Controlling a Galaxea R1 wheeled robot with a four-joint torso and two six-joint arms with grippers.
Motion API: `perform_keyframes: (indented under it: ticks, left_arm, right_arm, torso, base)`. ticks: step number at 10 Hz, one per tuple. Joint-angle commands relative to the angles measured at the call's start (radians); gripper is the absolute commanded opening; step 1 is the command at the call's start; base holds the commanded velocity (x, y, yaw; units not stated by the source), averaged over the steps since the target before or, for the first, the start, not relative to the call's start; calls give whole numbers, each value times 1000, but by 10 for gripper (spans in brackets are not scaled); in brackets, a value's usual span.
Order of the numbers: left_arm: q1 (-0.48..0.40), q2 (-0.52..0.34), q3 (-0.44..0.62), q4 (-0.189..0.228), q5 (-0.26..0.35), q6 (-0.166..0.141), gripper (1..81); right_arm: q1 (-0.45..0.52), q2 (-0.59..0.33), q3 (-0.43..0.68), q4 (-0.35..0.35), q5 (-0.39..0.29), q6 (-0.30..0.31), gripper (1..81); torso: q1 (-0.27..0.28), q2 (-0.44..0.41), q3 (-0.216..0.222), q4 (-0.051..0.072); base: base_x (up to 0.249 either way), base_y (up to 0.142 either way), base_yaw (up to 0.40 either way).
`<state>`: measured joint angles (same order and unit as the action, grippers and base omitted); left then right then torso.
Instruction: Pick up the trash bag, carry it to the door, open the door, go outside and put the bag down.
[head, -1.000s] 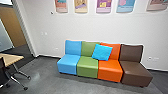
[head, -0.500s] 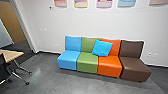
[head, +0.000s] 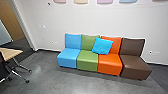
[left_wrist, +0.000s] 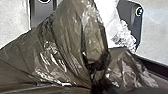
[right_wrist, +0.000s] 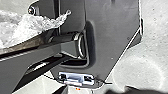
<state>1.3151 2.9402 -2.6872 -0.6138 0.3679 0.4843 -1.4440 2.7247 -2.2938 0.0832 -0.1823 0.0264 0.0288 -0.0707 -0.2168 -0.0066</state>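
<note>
The trash bag (left_wrist: 67, 50), dark brown and see-through, is large in the left wrist view. Its folds draw together into a dark bunch at my left gripper (left_wrist: 98, 86), which is shut on it. Crumpled clear-white plastic (left_wrist: 122, 35) shows beside the brown film, and this plastic (right_wrist: 32, 27) is also in the right wrist view, with a strip of the brown bag (right_wrist: 27, 45) under it. How my right gripper stands cannot be made out.
A row of blue, green, orange and brown seats (head: 87, 60) with a blue cushion (head: 102, 46) stands against the white wall (head: 87, 20). At the left are a wheeled table (head: 11, 53) and a doorway-like opening with darker floor (head: 18, 48).
The head view has tilted downward, so the seats and wall pictures appear higher and more floor shows. The seats and cushion themselves have not moved.
</note>
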Motion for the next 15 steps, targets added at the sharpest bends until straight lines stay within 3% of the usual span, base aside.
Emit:
perform_keyframes:
  ticks: [1, 4, 5, 7, 8, 12, 15]
  left_arm:
    - [-29, 53, -102, 11, 98, 17, 10]
    - [-27, 82, -154, 14, 98, 17, 10]
    - [-26, 83, -154, 14, 98, 19, 10]
    - [-20, 90, -154, 19, 74, 19, 10]
    - [-12, 96, -154, 42, 49, 20, 10]
    - [16, 91, -154, 49, 5, 22, 10]
    - [25, 90, -154, 51, -27, 26, 10]
  right_arm:
    - [27, 9, -35, -6, -78, -2, 811]
    - [26, 46, -90, -13, -77, -2, 811]
    - [26, 49, -94, -14, -77, -2, 811]
    - [24, 55, -97, -11, -77, 0, 811]
    - [20, 71, -111, -11, -77, 0, 811]
    - [3, 187, -310, -4, -77, 0, 811]
    - [-6, 200, -334, -6, -63, -2, 811]
  torso:
    - [0, 0, 70, 0]
    - [-2, 0, 154, 0]
    - [-2, 0, 134, 0]
    - [-4, 0, 142, 0]
    - [-3, 0, 150, 0]
    - [-4, 0, 149, 0]
    - [-4, 0, 149, 0]
  base:
    - [0, 0, 0]
    - [0, 0, 0]
    - [0, 0, 0]
    - [0, 0, 0]
    - [0, 0, 0]
    - [0, 0, 0]
    - [0, 0, 0]
